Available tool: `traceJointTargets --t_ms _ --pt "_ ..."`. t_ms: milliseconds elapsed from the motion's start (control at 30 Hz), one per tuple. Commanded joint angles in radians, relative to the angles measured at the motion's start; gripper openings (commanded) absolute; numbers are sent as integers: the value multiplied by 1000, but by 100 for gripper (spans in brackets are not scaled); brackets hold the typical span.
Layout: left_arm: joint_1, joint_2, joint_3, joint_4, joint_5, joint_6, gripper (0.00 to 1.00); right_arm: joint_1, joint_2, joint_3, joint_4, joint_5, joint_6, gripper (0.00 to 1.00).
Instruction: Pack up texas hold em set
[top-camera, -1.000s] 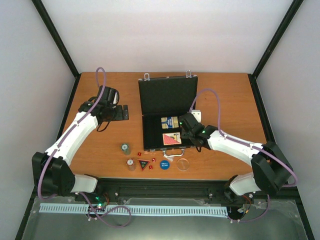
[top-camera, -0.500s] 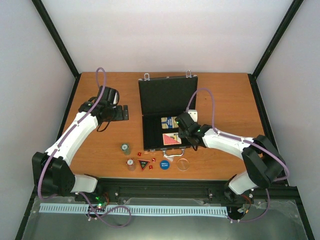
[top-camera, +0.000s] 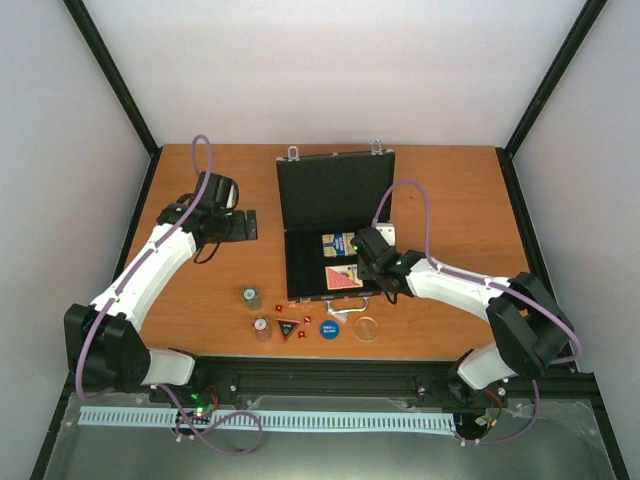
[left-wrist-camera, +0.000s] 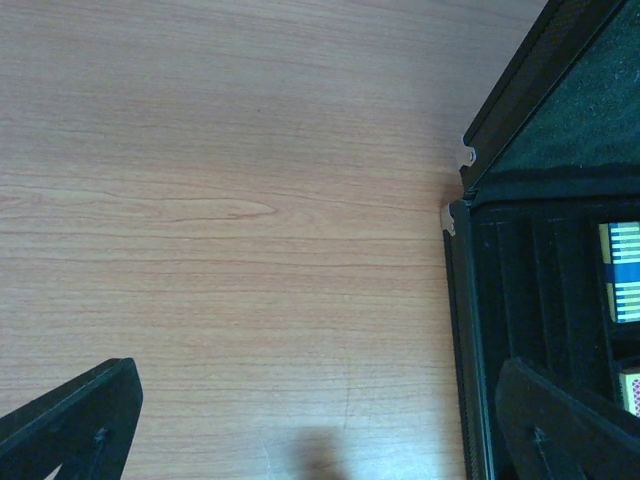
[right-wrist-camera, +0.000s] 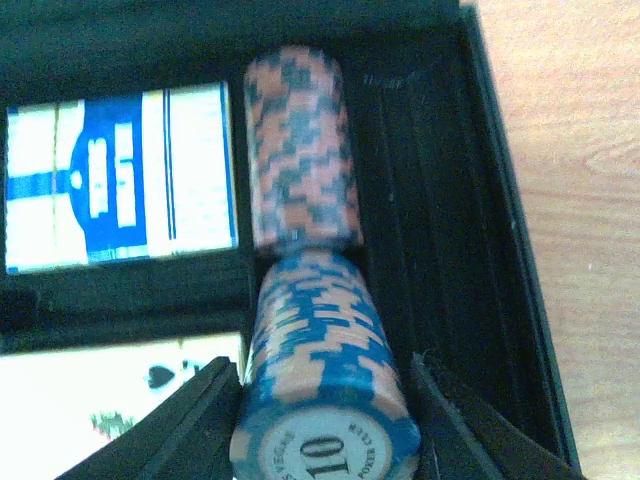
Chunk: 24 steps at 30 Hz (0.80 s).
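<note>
The black briefcase (top-camera: 300, 270) lies open in the middle of the table, lid (top-camera: 335, 190) upright. Two card decks lie inside, blue (top-camera: 338, 244) and red (top-camera: 343, 278). My right gripper (top-camera: 372, 258) is inside the case. In the right wrist view it (right-wrist-camera: 322, 365) is opening around a blue "10" chip stack (right-wrist-camera: 320, 350) lying in a chip groove, end to end with a darker stack (right-wrist-camera: 298, 150). My left gripper (top-camera: 243, 225) is open and empty over bare wood left of the case (left-wrist-camera: 470, 330).
In front of the case lie two chip stacks (top-camera: 250, 297) (top-camera: 262, 329), red dice (top-camera: 279, 308), a blue round button (top-camera: 328, 328) and a clear round lid (top-camera: 367, 329).
My right gripper has shifted slightly left and further into the case. The left arm has not moved.
</note>
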Motion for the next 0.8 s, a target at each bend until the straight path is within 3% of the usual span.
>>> traceJointTargets --t_ms 0,200,233,433,500,567,600,767 --pt "1 6 8 28 0 -18 100 14 -22 -18 -129 -97 -22 47" --pt "1 3 7 33 0 -28 100 21 -27 -23 -155 -159 -55 49" --pt "1 0 5 33 -4 -30 100 21 -29 -17 -162 -163 -60 53" --pt "1 -5 2 32 -5 -35 100 19 -33 74 -269 -126 -76 57" --pt "0 -6 2 32 -8 -36 100 12 -40 113 -307 -149 -79 68" --pt "1 -7 1 34 -8 -35 100 -3 -57 139 -329 -213 -85 92" --pt "1 -7 -1 35 -6 -36 100 -11 -62 154 -344 -247 -83 99" --pt "1 -8 -6 35 -2 -35 100 -44 -83 210 -377 -384 -95 100"
